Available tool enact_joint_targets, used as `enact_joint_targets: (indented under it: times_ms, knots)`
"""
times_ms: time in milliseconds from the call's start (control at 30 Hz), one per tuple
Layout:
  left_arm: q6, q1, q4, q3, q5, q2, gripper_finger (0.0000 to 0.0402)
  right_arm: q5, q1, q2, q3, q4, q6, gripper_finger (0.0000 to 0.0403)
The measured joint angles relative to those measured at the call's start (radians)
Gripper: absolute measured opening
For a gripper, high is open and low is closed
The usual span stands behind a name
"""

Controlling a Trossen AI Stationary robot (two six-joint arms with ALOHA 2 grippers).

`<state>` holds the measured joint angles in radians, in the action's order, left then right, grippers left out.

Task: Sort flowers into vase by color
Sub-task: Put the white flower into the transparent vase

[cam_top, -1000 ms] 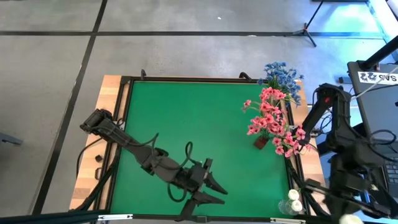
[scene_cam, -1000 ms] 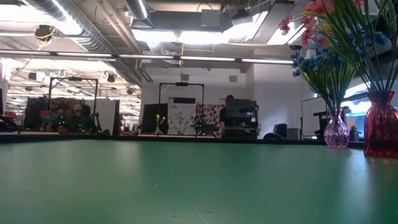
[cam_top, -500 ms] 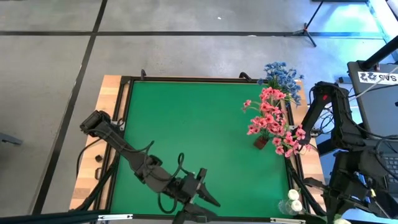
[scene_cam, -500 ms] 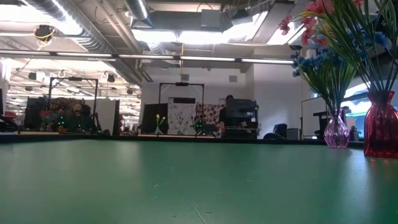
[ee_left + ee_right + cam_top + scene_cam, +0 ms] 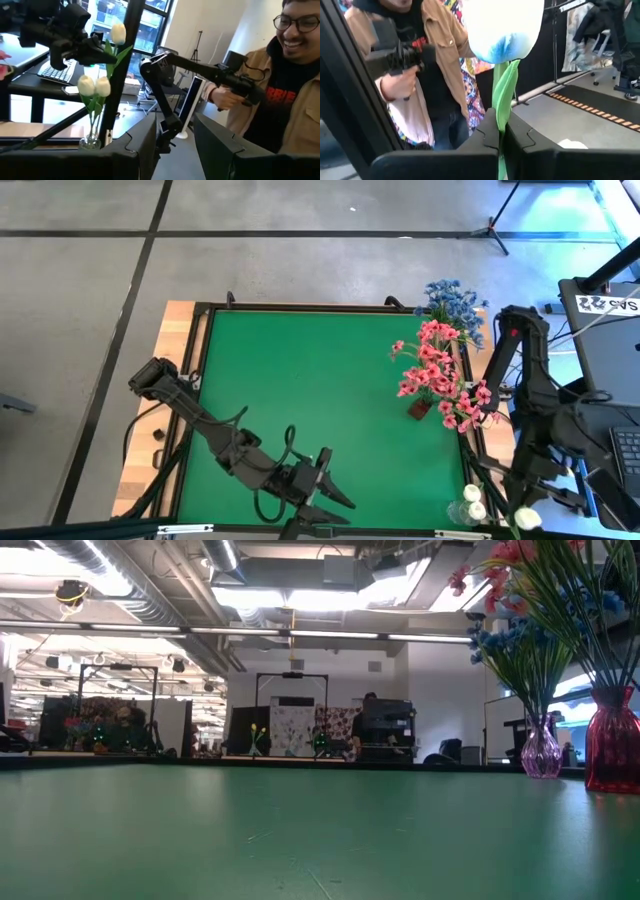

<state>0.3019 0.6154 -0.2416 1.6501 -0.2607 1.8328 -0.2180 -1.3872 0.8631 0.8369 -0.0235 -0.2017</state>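
Observation:
My right gripper (image 5: 499, 134) is beyond the table's right edge, near its front corner, shut on a white tulip-like flower (image 5: 503, 25) whose bud (image 5: 525, 518) shows in the high view. A clear vase (image 5: 90, 142) at the near right corner holds two white flowers (image 5: 93, 85) upright by their stems. Pink flowers (image 5: 435, 375) stand in a red vase (image 5: 612, 745). Blue flowers (image 5: 455, 300) stand in a purple vase (image 5: 541, 752) at the far right. My left gripper (image 5: 335, 500) hovers open over the table's near edge, with nothing between its fingers. My right gripper pinches the white flower's green stem (image 5: 501, 107) between its two fingers, a short way below the bud. The fingers come at it level and lie across the stem. The flower stands upright with its bud on top, lifted clear of everything.
A person (image 5: 280, 85) holding a hand controller stands beyond the table's right side. Black stands and a desk with a keyboard (image 5: 57, 72) crowd the space around my right arm. The green mat (image 5: 320, 400) is bare from its middle to its left side.
My right gripper has sunk and drawn toward the near right corner with the white flower, which stays upright; its bud now shows beside the clear vase from above. My left gripper swung a little toward the near edge early on, then kept still.

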Motion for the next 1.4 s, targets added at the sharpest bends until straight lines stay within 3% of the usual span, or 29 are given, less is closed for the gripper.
enact_joint_targets:
  times_ms: [300, 567, 967, 1233, 1400]
  knots:
    - [0.049, -0.006, 0.001, 0.000, 0.000, -0.001, 0.0128, -0.045, 0.000, -0.031, -0.109, -0.051, 0.071, 0.0000]
    - [0.028, 0.008, 0.033, 0.000, -0.001, -0.080, 0.0128, -0.053, 0.000, -0.056, -0.112, -0.093, 0.179, 0.0000]
    - [-0.017, 0.012, 0.050, 0.000, 0.049, -0.080, 0.0128, -0.087, 0.000, -0.125, -0.114, -0.003, 0.230, 0.0000]
    - [0.035, -0.040, 0.066, 0.000, 0.152, -0.080, 0.0128, -0.042, -0.001, -0.060, -0.113, 0.034, 0.183, 0.0002]
    - [0.055, -0.092, 0.078, 0.000, 0.236, -0.101, 0.0127, -0.049, -0.001, -0.017, -0.113, 0.124, 0.176, 0.0036]
